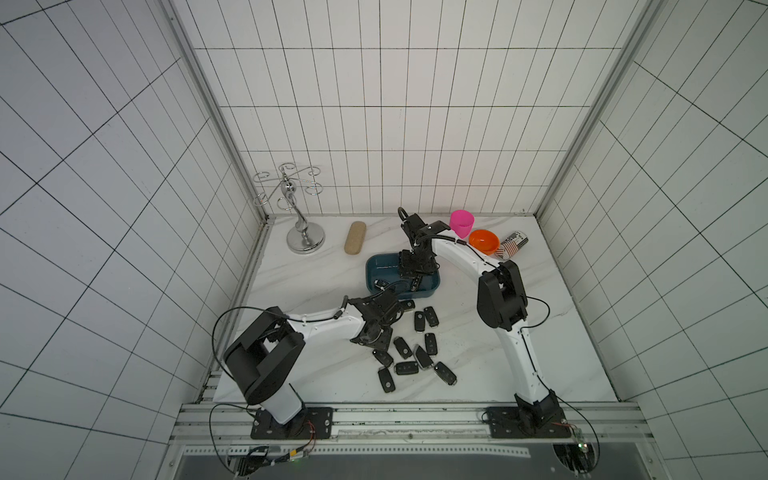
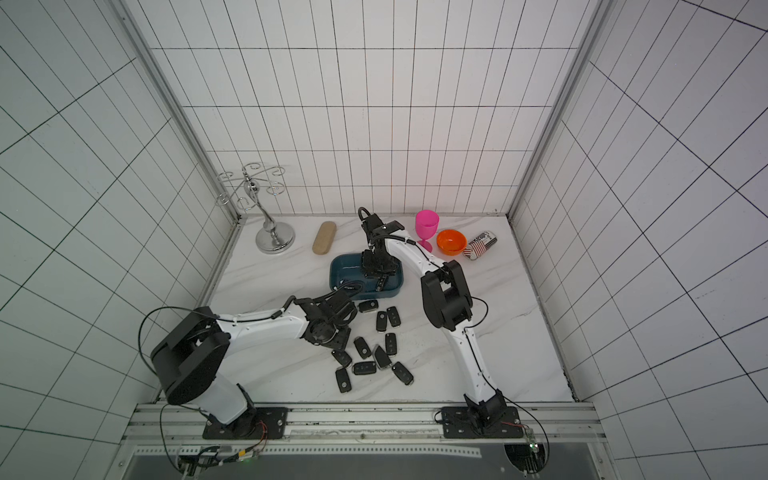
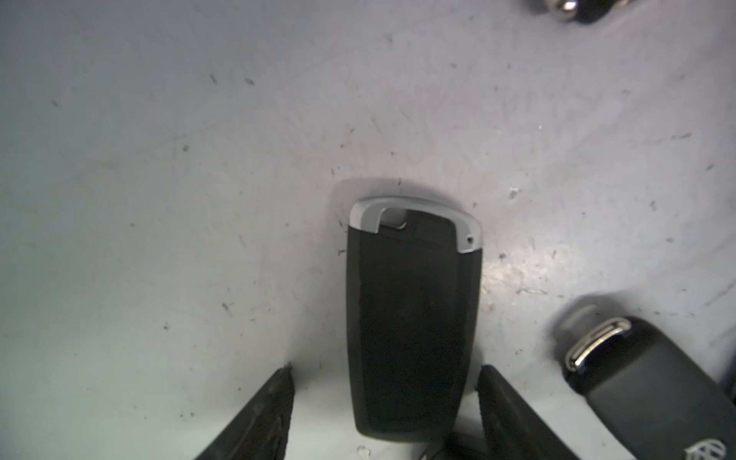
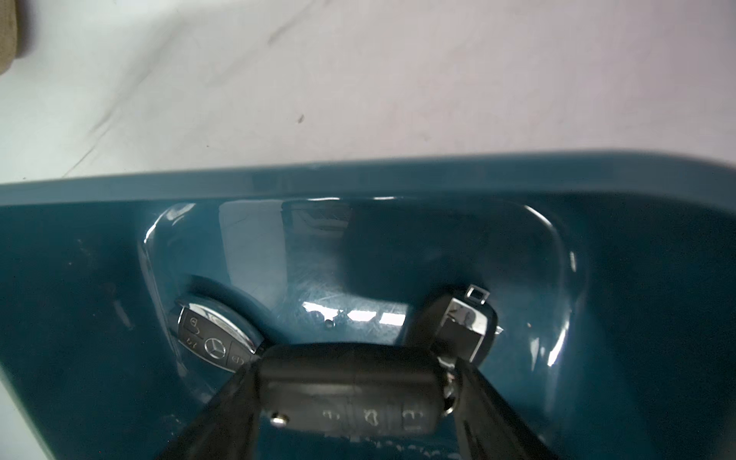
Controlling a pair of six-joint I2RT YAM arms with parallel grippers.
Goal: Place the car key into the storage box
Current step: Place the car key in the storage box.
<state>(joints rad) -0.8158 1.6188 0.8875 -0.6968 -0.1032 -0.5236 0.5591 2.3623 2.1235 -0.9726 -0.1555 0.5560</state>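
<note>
Right hand holding car key, within storage box

storage box: dark teal-blue
car key in my right end effector: black, pale button icons
flat key at my left end effector: matte black, silver cap
bench: white, grey veining
cup: pink
bowl: orange
can: black, white, red stripes
</note>
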